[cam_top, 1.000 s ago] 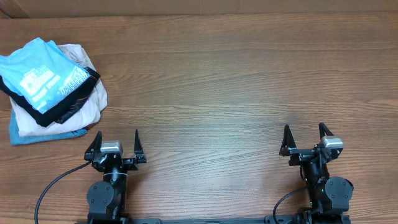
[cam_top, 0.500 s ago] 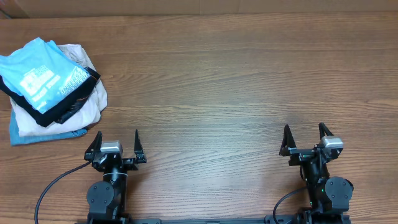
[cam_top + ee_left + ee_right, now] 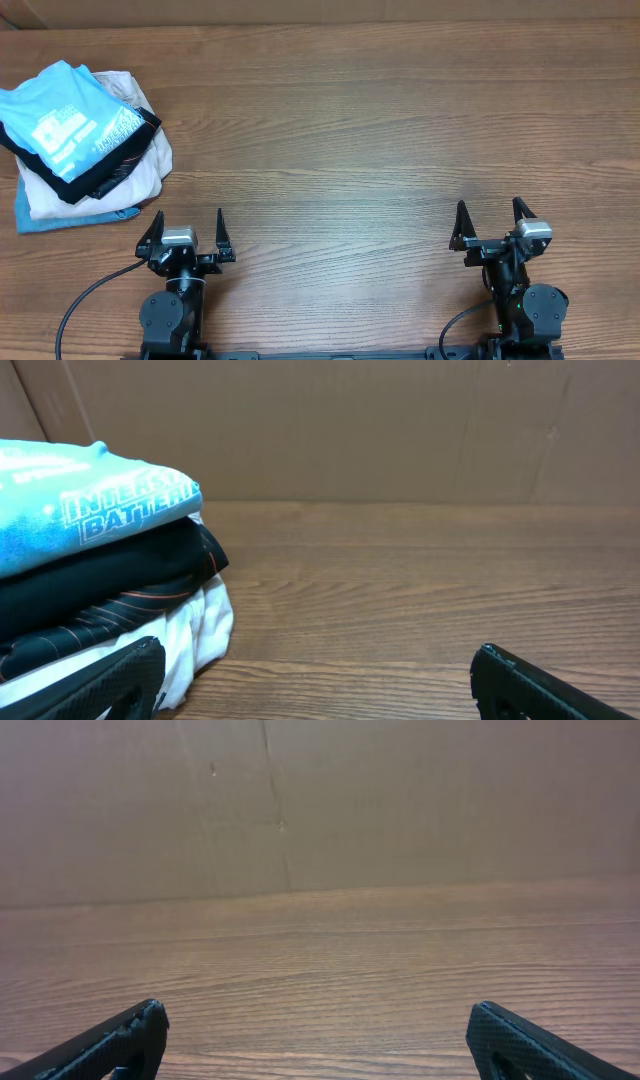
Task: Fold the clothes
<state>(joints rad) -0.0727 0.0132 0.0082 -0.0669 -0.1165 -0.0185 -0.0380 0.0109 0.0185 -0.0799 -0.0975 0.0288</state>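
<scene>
Overhead: left tool (image 3: 189, 221) and right tool (image 3: 489, 211) both sit at the near edge of the worktop (image 3: 350, 130), jaws spread wide, nothing in them. The wrist views agree, the right showing only bare wood between the fingers, the left also showing the pile at its left side.

The sky-blue T-shirt (image 3: 65, 120) is ahead and to the left of the left tool and well apart from the right tool. It lies folded on top of a pile (image 3: 100, 165), over a black garment (image 3: 100, 585), a cream garment (image 3: 145, 170) and a blue cloth (image 3: 40, 220) at the bottom.

Risks as I see them:
- The shirt looks thin and lies flat on the black layer. A pinch that goes too deep likely catches both, so the black piece comes up with it.
- The pile is skewed, with layers overhanging each other. A sideways tug from the left tool could slide or tip the lot.
- The right tool has a long cross-reach, so a late arrival leaves one corner dangling and the fold collapses.
- The shirt looks folded already, and regrasping it may only undo that.
</scene>
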